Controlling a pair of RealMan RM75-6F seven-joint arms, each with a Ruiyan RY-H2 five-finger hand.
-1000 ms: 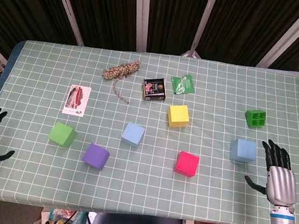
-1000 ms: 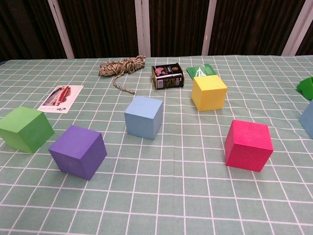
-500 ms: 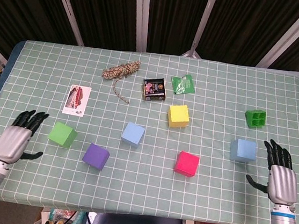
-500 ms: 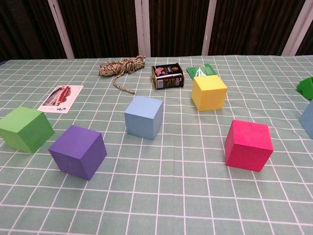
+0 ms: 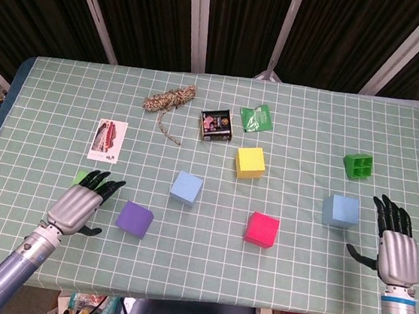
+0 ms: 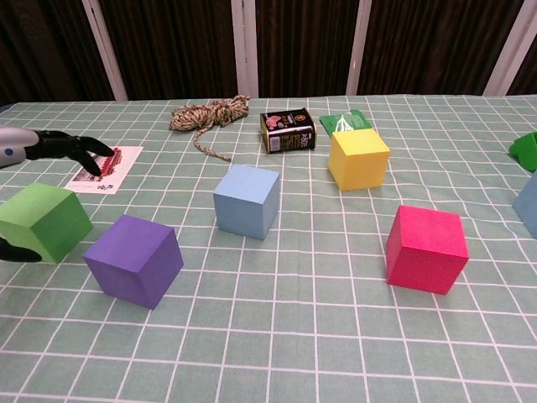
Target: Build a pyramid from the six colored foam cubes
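Left hand [image 5: 79, 204], fingers spread and holding nothing, hovers over the green cube [image 6: 44, 220] near the desk's [image 5: 295, 273] front-left. Right hand [image 5: 394, 246] is likewise splayed and empty beside the far-right blue cube [image 5: 340, 211]. Tin [image 6: 288, 131] lettering unreadable.

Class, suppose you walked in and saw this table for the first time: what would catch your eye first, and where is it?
The bright foam cubes scattered singly over the checked tablecloth stand out first: the pink cube near the front centre and the yellow cube behind it are the loudest. Next comes the left hand hovering over the green cube at front left, fingers spread above it, beside the purple cube.
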